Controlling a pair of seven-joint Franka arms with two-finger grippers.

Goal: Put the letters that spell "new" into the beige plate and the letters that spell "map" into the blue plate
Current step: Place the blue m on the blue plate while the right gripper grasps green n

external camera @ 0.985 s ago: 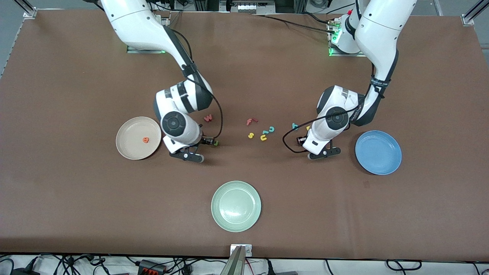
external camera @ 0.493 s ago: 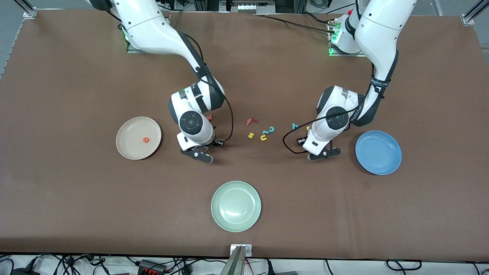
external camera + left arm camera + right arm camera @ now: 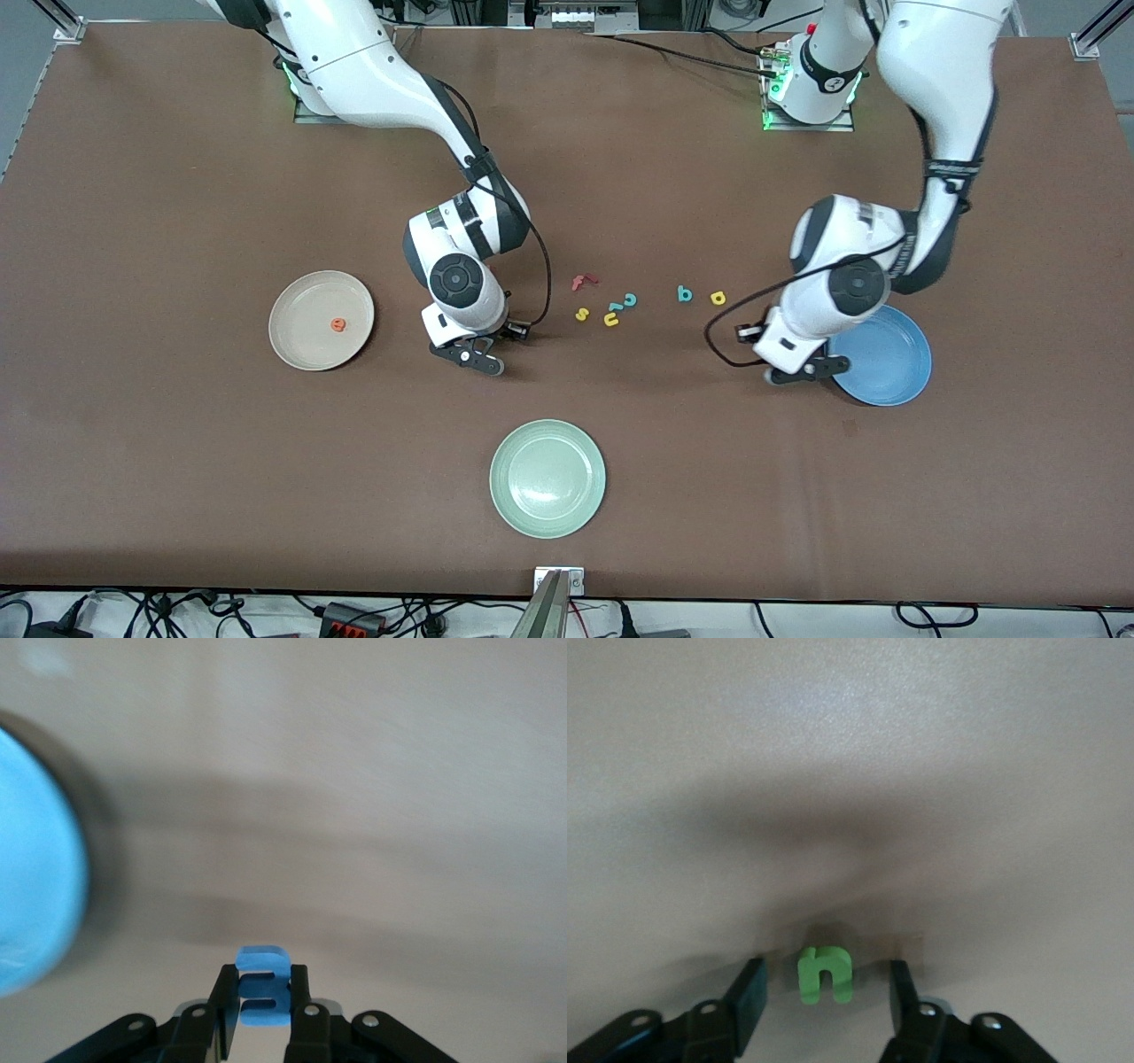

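Note:
My left gripper [image 3: 263, 1010] is shut on the blue m [image 3: 263, 988] and holds it well above the table, by the rim of the blue plate [image 3: 35, 895]. In the front view this gripper [image 3: 802, 370] hangs at the edge of the blue plate [image 3: 886, 354]. My right gripper [image 3: 825, 992] is open and low over the table. The green n [image 3: 825, 974] lies between its fingers, with a gap on each side. The orange e [image 3: 337, 325] lies in the beige plate [image 3: 301, 346]. The teal a [image 3: 684, 293] and the yellow p [image 3: 718, 298] lie side by side on the table. The right arm hides the w.
A red f [image 3: 583, 283], a teal c [image 3: 630, 299], a yellow s [image 3: 582, 314] and a yellow u [image 3: 611, 319] lie clustered mid-table between the arms. A pale green plate [image 3: 547, 478] sits nearer the front camera.
My left gripper closed on the blue m and carried it from beside the a and p to the blue plate's edge. My right gripper moved away from the beige plate to straddle the green n.

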